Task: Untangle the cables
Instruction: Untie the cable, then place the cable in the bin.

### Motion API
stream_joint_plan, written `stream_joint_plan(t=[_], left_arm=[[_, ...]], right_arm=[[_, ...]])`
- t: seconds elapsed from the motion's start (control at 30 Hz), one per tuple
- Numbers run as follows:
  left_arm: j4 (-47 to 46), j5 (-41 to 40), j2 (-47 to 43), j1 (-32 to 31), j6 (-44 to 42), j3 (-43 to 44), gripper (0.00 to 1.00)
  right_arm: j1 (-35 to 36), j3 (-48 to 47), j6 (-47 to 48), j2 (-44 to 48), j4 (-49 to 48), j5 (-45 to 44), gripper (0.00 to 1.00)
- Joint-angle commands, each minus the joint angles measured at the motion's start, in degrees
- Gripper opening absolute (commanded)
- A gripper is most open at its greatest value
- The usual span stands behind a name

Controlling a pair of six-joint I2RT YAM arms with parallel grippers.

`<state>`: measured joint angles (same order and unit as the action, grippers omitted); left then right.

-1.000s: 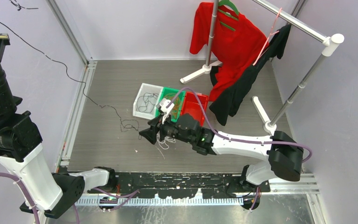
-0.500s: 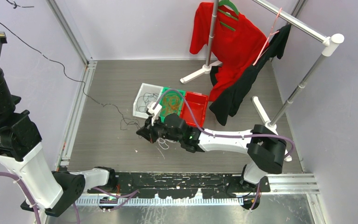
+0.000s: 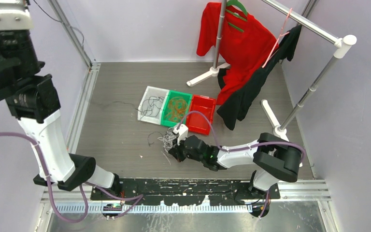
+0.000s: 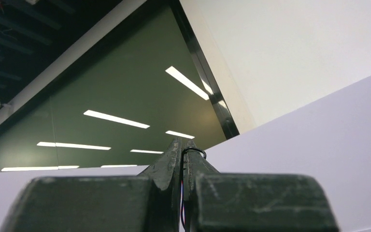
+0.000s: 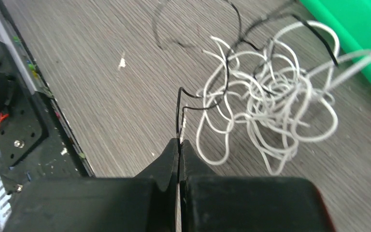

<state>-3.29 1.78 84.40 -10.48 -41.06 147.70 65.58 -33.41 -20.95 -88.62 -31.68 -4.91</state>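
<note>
Well, at far left the left fingers (image 4: 170, 163) are pressed together high above the counter (image 3: 111, 135). They nip a thin black loop (image 4: 193, 151) at their tips, probably to hold that strand taut and clear. Mid-counter stand a white bin (image 3: 143, 108) holding black strands, a green bin (image 3: 188, 94) holding orange cables (image 3: 175, 107), and a red bin (image 3: 204, 118). Just before them lies the knot of cables (image 5: 270, 101), mostly white. The right fingers (image 5: 169, 154), low, are clamped on a black strand (image 5: 177, 121) leading into it, likely to tease it free.
</note>
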Motion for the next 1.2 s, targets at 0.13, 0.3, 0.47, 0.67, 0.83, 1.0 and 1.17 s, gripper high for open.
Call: stream_joint_plan(t=[0.13,0.3,0.47,0.67,0.83,1.0,1.17], left_arm=[[-0.1,-0.9,-0.3,0.3,1.0,-3.1,0.00],[4.0,2.5,-4.6,0.1,3.4,-16.1,0.00],[4.8,3.6,-7.9,-0.1,3.6,-28.1,0.00],[4.2,3.7,-10.4,-2.6,1.9,-38.9,0.00],[3.1,2.9,-10.7,-6.0,-0.9,-43.6,0.00],[2.3,2.1,-9.9,-8.0,-3.0,-45.8,0.00],[0.3,1.3,-9.0,-9.7,-5.2,-48.5,0.00]], right_arm=[[-0.2,2.3,-3.2,2.8,-7.7,-1.0,0.11],[-0.2,0.5,-3.6,7.3,-6.3,1.5,0.47],[-0.2,-1.6,-2.3,12.4,-2.2,3.3,0.53],[-0.8,-2.8,-1.6,16.2,0.6,1.8,0.54],[-4.3,-5.3,-2.0,16.5,0.9,-5.3,0.52],[-9.9,-12.6,-1.9,12.6,2.5,-1.5,0.52],[-12.7,-17.4,-1.4,9.6,3.8,1.6,0.52]])
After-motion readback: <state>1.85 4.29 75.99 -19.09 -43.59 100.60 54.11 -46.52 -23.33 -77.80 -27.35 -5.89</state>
